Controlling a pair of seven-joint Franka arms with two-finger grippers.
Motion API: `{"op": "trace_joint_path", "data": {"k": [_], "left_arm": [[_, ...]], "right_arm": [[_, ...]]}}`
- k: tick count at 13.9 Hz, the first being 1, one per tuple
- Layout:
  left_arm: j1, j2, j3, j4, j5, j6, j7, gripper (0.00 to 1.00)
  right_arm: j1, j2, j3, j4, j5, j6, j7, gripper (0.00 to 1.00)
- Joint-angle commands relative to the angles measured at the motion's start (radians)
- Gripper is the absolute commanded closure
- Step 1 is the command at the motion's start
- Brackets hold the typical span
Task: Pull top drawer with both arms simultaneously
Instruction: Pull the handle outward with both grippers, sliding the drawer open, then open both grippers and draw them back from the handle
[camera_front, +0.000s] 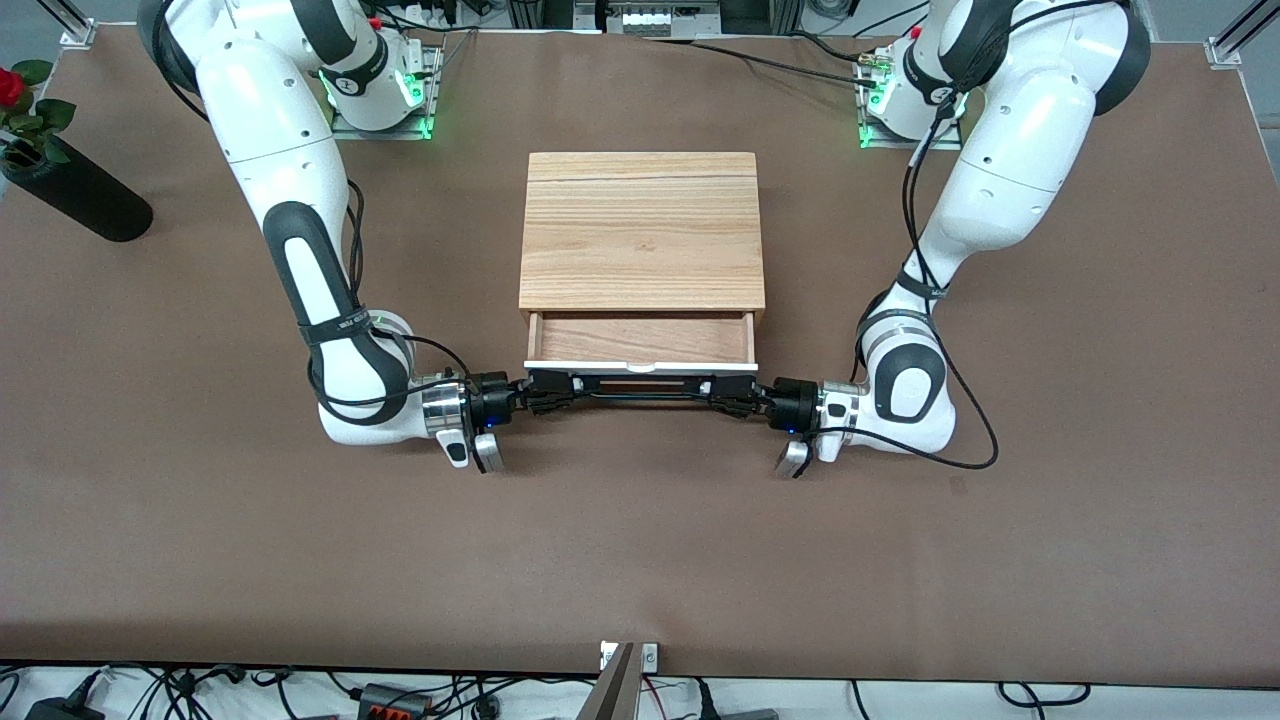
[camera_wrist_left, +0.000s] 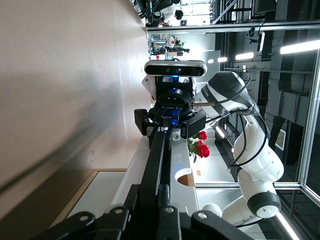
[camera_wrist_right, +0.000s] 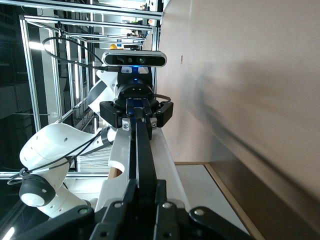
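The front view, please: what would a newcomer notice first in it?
Both arms meet at the top drawer, partly open under the cabinet's wood top. The right claw and left claw are each shut on an end of its black bar handle. A red rose stands at the right arm's end.

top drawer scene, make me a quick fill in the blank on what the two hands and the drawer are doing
1. The top drawer is partly ____, its reddish wood inside showing.
2. The left hand and the right hand both grip the drawer's black bar ____.
3. The vase at the right arm's end of the table holds a red ____.

Missing words: open; handle; rose
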Motion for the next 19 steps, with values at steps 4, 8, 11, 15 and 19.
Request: {"op": "trace_joint_path", "data": {"k": [4, 8, 11, 15, 19], "left_arm": [[0.003, 0.038, 0.004, 0.036, -0.017, 0.032, 0.012, 0.69], [0.002, 0.036, 0.005, 0.064, -0.011, 0.060, 0.018, 0.00], [0.003, 0.035, 0.007, 0.091, -0.008, 0.063, 0.003, 0.00], [0.005, 0.018, 0.048, 0.118, 0.003, 0.058, -0.020, 0.00], [0.008, -0.013, 0.103, 0.230, 0.222, 0.051, -0.174, 0.00]], "right_arm": [[-0.016, 0.025, 0.001, 0.039, 0.010, 0.016, -0.015, 0.38], [-0.016, 0.008, 0.002, 0.034, 0.012, 0.049, -0.016, 0.00], [-0.018, -0.021, 0.001, 0.034, 0.010, 0.053, -0.015, 0.00], [-0.005, -0.079, -0.073, 0.042, -0.070, 0.053, 0.095, 0.00], [-0.015, -0.165, -0.133, 0.042, -0.377, 0.049, 0.151, 0.00]]}}
